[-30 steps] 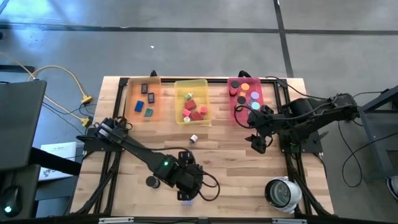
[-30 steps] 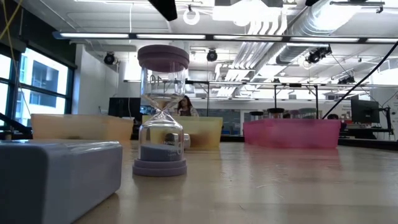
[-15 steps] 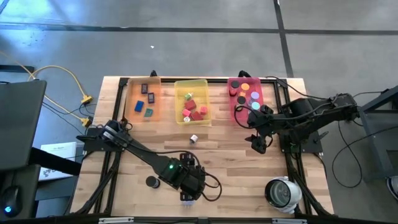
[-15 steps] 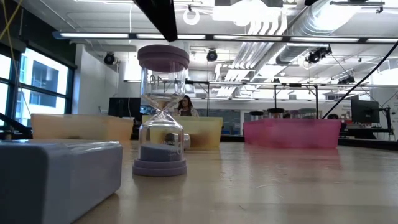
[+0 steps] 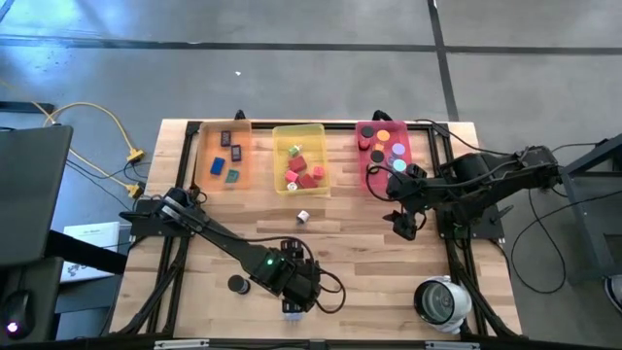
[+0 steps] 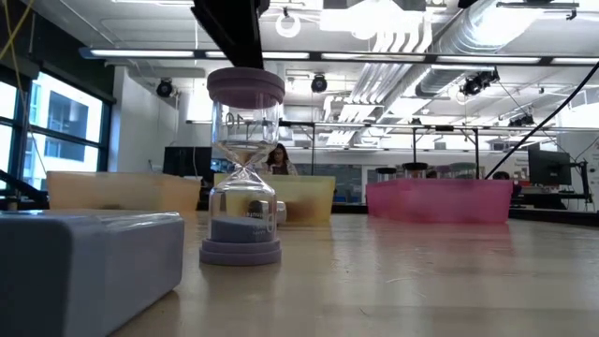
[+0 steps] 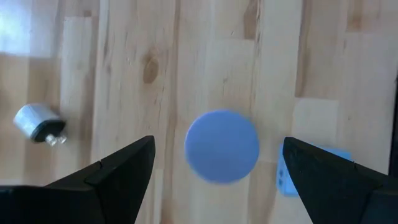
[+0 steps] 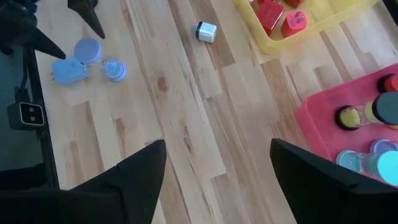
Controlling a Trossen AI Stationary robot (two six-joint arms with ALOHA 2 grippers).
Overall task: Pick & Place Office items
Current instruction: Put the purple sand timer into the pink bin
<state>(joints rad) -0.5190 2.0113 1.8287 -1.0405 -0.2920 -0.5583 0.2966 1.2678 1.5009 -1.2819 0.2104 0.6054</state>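
An hourglass (image 6: 245, 168) with lavender caps stands upright on its base near the table's near edge. Its round top shows in the left wrist view (image 7: 222, 147). A lavender block (image 6: 86, 262) lies on the table beside it. My left gripper (image 7: 217, 163) is open above the hourglass, one finger on either side of the top, touching nothing. My right gripper (image 8: 217, 180) is open and empty over the table's right half (image 5: 403, 222). A small white cube (image 5: 303, 216) lies on the table mid-table.
At the far edge stand an orange tray (image 5: 224, 156) with flat dark rectangles, a yellow tray (image 5: 299, 160) with red cubes and a pink tray (image 5: 384, 156) with colour-capped hourglasses. A black-capped hourglass stands near the front. A white-grey round device (image 5: 437, 301) sits front right.
My left gripper has come down toward the hourglass. In the low view, more of its dark body shows above the hourglass top.
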